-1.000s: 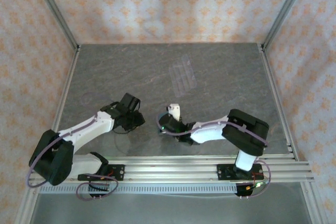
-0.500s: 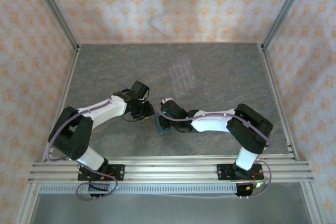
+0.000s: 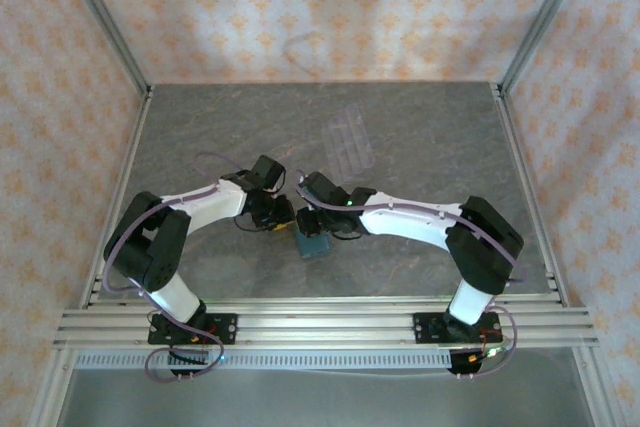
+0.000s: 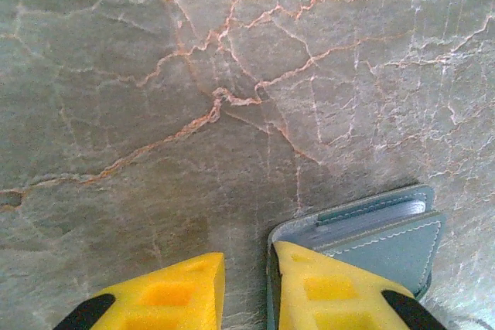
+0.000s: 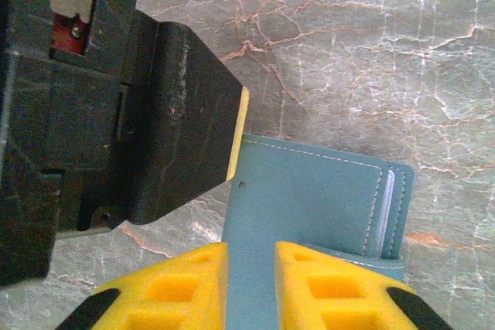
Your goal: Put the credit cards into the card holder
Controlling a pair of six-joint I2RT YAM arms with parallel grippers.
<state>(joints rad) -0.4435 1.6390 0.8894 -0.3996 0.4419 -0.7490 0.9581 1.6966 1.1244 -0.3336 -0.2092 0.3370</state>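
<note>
Right wrist view: the right pincer [image 5: 251, 251] had its yellow fingers [image 5: 166, 287] drawn to a narrow slot, and teal leather filled that slot. Whether the cover was nipped or merely lay beneath the tips could not be told. The card holder [image 5: 309, 199] spread ahead of those tips, flat on the bench [image 5: 348, 52]. Its stitched open edge, with pale layers showing, was on the side away from the left arm.

The left pincer [image 4: 247, 260] was narrow too, with only bare bench in its gap. Its right-hand finger sat over the holder's near corner, and the holder ran off ahead and to the right of it.

From above, both pincers stood close together over the holder near the bench's middle, the right one more squarely on it. A clear tray [image 3: 348, 142] lay well apart toward the far side.

The right arm looked the nearer. The coming move probably turned on the left finger's place at the closed edge, opposite the opening.
</note>
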